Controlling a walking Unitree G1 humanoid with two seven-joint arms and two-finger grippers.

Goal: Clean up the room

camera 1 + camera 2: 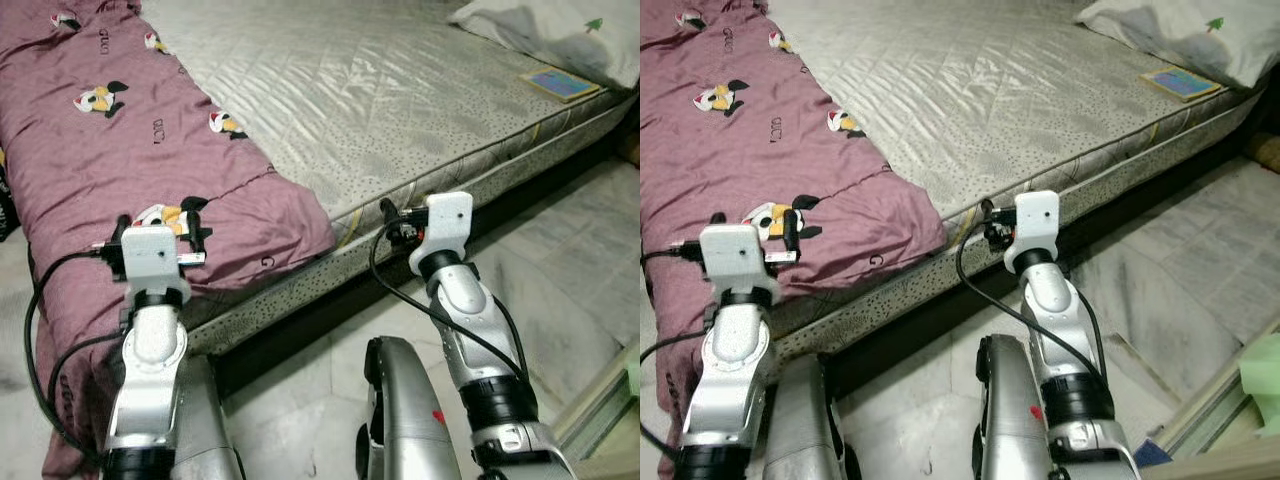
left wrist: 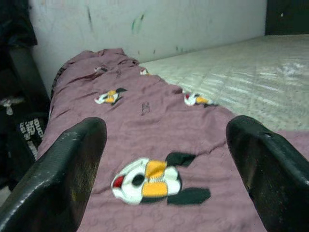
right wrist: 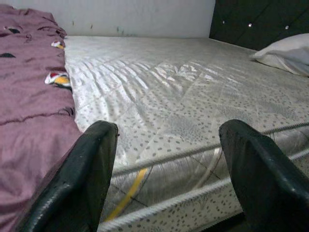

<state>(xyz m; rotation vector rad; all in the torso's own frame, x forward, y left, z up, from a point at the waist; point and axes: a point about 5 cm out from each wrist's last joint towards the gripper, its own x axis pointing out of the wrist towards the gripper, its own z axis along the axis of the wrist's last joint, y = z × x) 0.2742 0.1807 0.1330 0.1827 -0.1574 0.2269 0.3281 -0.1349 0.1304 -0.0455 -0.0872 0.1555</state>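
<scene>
A maroon blanket [image 1: 120, 150] printed with cartoon penguins lies bunched along the left side of a grey quilted mattress [image 1: 360, 90], its near end hanging over the bed's edge. My left gripper [image 2: 164, 169] is open just above the blanket's near end, one penguin print [image 2: 154, 180] between its fingers [image 2: 72, 174]. My right gripper [image 3: 166, 169] is open too, held at the mattress's near edge beside the blanket's corner [image 1: 300, 225]. In the eye views the fingers are mostly hidden behind the white wrist housings [image 1: 150, 255] [image 1: 440, 225].
A white pillow [image 1: 560, 30] and a thin colourful book [image 1: 560, 83] lie at the bed's far right. A dark headboard [image 3: 260, 24] stands behind the pillow. Pale tiled floor [image 1: 560, 290] runs along the bed's near side, and a light wall [image 2: 145, 24] is beyond the blanket.
</scene>
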